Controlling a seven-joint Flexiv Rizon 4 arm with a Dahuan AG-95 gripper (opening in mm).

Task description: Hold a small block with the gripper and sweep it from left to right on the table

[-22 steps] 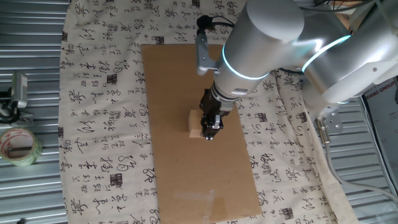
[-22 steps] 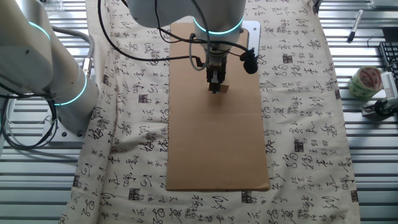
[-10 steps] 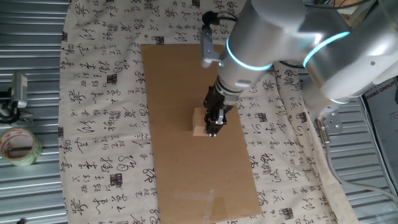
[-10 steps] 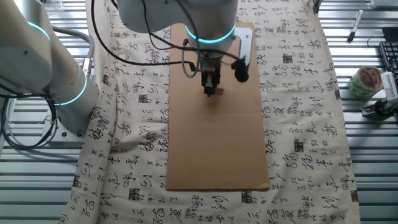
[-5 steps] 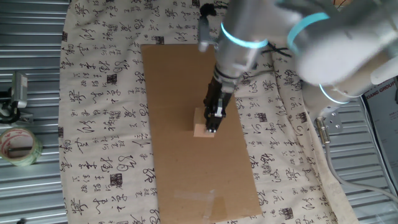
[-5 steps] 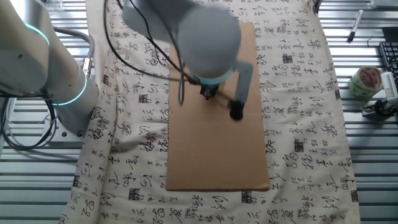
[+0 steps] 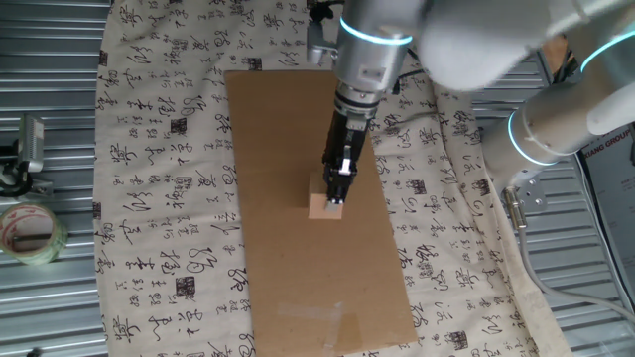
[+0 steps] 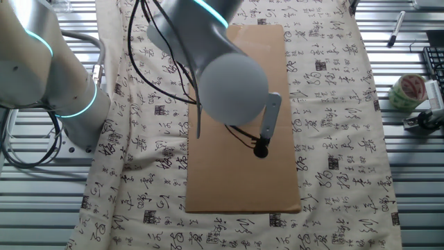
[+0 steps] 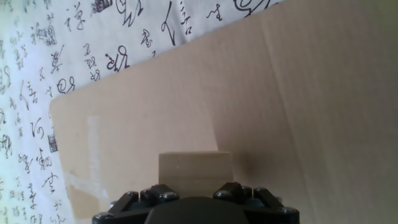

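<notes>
End effector (image 7: 337, 195) clamped on block (image 7: 324, 202), block directly under fingertips, resting on cardboard sheet (image 7: 288, 139) mid-bench (image 7: 159, 149); free cardboard lies both sides for sideways sweep.

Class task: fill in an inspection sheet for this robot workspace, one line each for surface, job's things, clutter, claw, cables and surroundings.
Surface: table of ribbed grey metal, a cream calligraphy cloth over it, a brown cardboard sheet on the cloth.
Job's things: small block, a pale wooden cube, held above the cardboard.
Clutter: tape roll and a pen on the metal.
Claw: claw right at the block; grip cannot be judged.
Cables: black cable hanging from the arm over cloth and cardboard.
Surroundings: keyboard edge at the frame border.
</notes>
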